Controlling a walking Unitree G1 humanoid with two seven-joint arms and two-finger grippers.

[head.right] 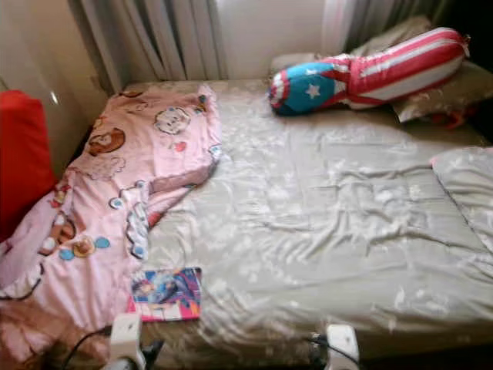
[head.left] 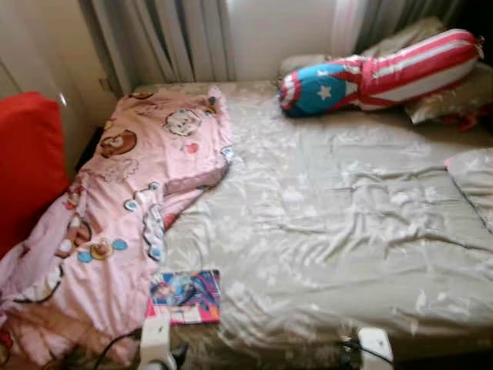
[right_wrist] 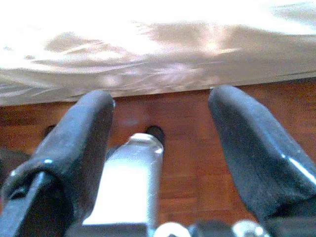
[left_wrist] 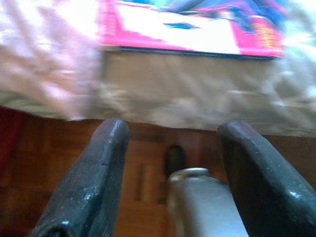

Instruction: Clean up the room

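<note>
A wide bed (head.left: 347,231) with a crumpled beige sheet stands before me. A pink cartoon-print blanket (head.left: 131,200) lies bunched along its left side and spills over the front corner. A colourful pink-edged book (head.left: 186,296) lies flat near the bed's front edge, next to the blanket. My left gripper (left_wrist: 173,131) is open, high over the wooden floor just short of the bed edge, with the book (left_wrist: 187,29) ahead of it. My right gripper (right_wrist: 162,98) is open too, facing the bed's front edge further right. Nothing is held.
A red, white and blue star-print bolster (head.left: 377,73) lies at the head of the bed, with beige pillows (head.left: 470,181) at the right. A red cushioned piece (head.left: 27,166) stands at the left. Curtains (head.left: 166,38) hang behind. Wooden floor (right_wrist: 187,148) runs below the bed.
</note>
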